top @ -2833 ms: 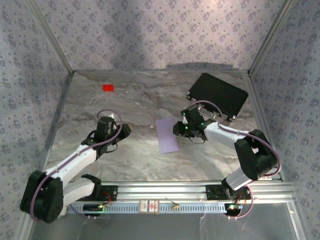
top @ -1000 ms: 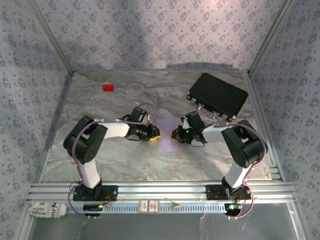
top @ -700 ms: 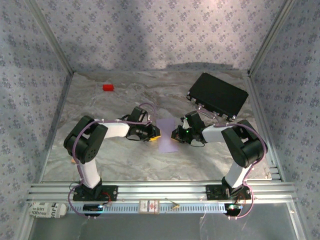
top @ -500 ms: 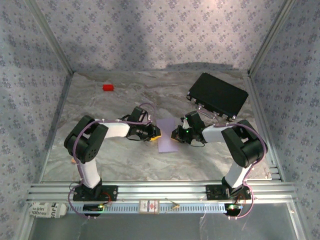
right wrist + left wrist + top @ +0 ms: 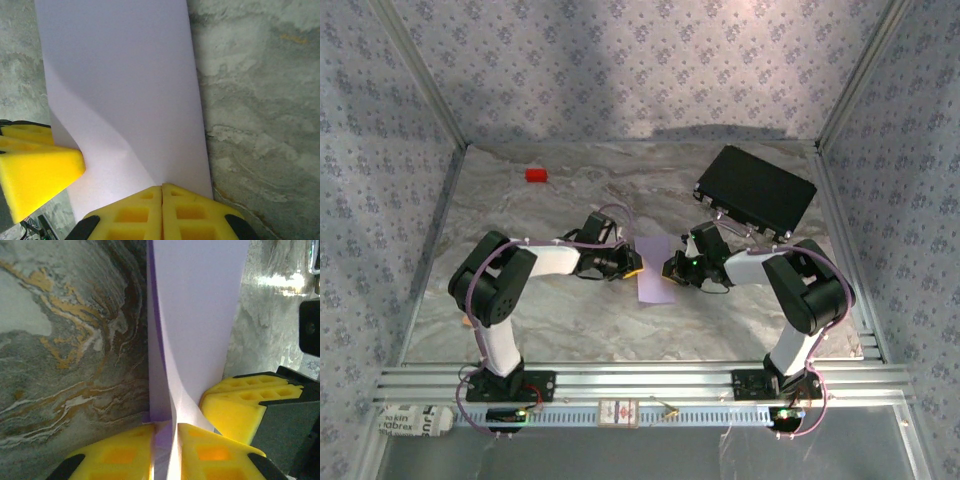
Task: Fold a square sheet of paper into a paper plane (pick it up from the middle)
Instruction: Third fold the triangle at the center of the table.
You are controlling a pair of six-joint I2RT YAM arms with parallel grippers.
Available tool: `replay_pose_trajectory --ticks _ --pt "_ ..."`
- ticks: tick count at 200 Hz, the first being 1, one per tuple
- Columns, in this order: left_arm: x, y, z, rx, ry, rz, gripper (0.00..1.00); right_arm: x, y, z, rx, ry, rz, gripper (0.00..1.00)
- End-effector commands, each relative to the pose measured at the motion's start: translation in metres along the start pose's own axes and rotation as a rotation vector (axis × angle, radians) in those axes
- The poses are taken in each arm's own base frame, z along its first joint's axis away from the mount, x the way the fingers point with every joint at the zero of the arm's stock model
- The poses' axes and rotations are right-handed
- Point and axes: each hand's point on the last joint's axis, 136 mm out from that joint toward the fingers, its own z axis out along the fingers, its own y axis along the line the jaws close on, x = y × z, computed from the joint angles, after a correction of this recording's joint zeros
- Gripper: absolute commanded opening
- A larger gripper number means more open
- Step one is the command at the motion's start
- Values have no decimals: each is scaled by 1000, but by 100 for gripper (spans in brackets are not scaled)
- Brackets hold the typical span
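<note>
Now the left claw (image 5: pixel 167 442) is closing on the thin pale-lilac square paper sheet (image 5: pixel 200 315) between its pads; the right claw (image 5: pixel 161 192), fully closed, presses down on top of it.

Soft overhead light. Broad shadow on back wall (image 5: pixel 620 80). Glare streak on table (image 5: pixel 284 280). Shading gradient across the square sheet of paper (image 5: pixel 120 75).

Lilac sheet of paper (image 5: pixel 120 75) on the grey marble desk (image 5: pixel 255 100), right claw (image 5: pixel 161 194) pressing down on its surface with yellow pads pressed together, left claw's finger (image 5: pixel 35 172) against its curled left edge.
</note>
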Motion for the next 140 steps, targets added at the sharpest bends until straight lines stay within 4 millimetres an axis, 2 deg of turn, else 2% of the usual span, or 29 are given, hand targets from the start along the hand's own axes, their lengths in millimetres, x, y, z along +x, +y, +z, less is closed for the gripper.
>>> replay_pose_trajectory --ticks 1,36,74,86,140 --pt "2 -7 -3 26 -3 14 14 6 -12 1 24 13 32 10" --pt "1 -7 -10 23 -22 4 6 0 3 -6 -22 -21 -15 15" --pt "-1 -6 -22 19 -41 -34 4 -7 20 -30 3 -110 -143 40" --pt "-1 -6 -25 25 -42 -47 4 -7 25 -37 31 -123 -205 44" --pt "-4 -6 -33 48 -44 -94 4 11 63 -50 78 -169 -563 47"
